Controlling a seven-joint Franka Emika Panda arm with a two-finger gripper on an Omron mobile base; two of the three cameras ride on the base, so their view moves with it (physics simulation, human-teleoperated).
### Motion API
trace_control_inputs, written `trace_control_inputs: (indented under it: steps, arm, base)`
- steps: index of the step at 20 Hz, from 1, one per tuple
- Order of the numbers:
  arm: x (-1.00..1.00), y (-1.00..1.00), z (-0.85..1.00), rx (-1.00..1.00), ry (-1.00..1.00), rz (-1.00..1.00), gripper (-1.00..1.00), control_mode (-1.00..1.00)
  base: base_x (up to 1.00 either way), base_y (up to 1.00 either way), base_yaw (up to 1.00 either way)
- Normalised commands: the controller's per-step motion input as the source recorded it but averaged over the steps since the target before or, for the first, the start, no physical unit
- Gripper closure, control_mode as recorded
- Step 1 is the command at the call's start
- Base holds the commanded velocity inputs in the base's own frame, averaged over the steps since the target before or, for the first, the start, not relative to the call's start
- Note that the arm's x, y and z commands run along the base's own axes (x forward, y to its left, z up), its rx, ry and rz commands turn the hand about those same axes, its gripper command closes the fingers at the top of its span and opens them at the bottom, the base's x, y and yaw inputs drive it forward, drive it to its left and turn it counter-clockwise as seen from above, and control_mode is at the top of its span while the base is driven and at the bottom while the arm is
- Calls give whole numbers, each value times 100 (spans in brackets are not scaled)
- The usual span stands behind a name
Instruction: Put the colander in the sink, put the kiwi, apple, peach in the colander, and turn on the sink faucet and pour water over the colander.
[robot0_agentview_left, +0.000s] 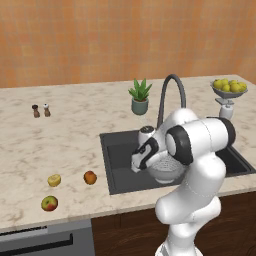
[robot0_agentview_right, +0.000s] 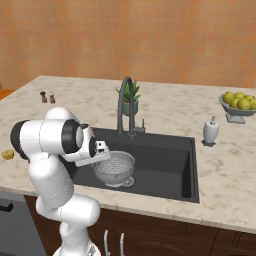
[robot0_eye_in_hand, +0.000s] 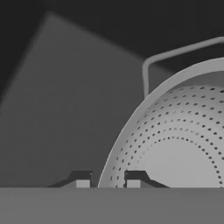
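The silvery perforated colander (robot0_agentview_right: 116, 168) sits low inside the dark sink (robot0_agentview_right: 167, 159), near the basin's left wall. My gripper (robot0_agentview_right: 102, 155) reaches down from the left and is open around the colander's rim. In the hand view the rim of the colander (robot0_eye_in_hand: 175, 144) passes between the fingertips of the gripper (robot0_eye_in_hand: 108, 182). The colander (robot0_agentview_left: 166, 169) is partly hidden behind my arm in the left base view. On the counter left of the sink (robot0_agentview_left: 119, 159) lie the kiwi (robot0_agentview_left: 54, 180), the peach (robot0_agentview_left: 90, 177) and the apple (robot0_agentview_left: 49, 203). The gooseneck sink faucet (robot0_agentview_left: 170, 96) stands behind the basin.
A potted plant (robot0_agentview_left: 140, 97) stands behind the sink. Salt and pepper shakers (robot0_agentview_left: 41, 110) are at the far left. A stemmed bowl of yellow-green fruit (robot0_agentview_right: 240, 104) and a soap dispenser (robot0_agentview_right: 211, 131) stand to the right of the basin.
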Motion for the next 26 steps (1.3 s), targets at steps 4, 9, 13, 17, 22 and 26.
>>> trace_control_inputs:
  steps: [4, 9, 13, 17, 22, 26]
  arm:
    - [31, -10, -46, 0, -6, 0, 100, -100]
    - [18, -10, -44, 0, -6, 0, 100, -100]
    - [8, -18, -43, 0, -4, 0, 100, -100]
    - [10, -19, -41, 0, -3, 0, 100, -100]
    - [3, -18, -33, 0, -5, 0, 100, -100]
    - [-35, -32, -11, 0, -6, 0, 100, -100]
  base:
    - [0, 0, 0]
    - [0, 0, 0]
    - [0, 0, 0]
    - [0, 0, 0]
    - [0, 0, 0]
    - [0, 0, 0]
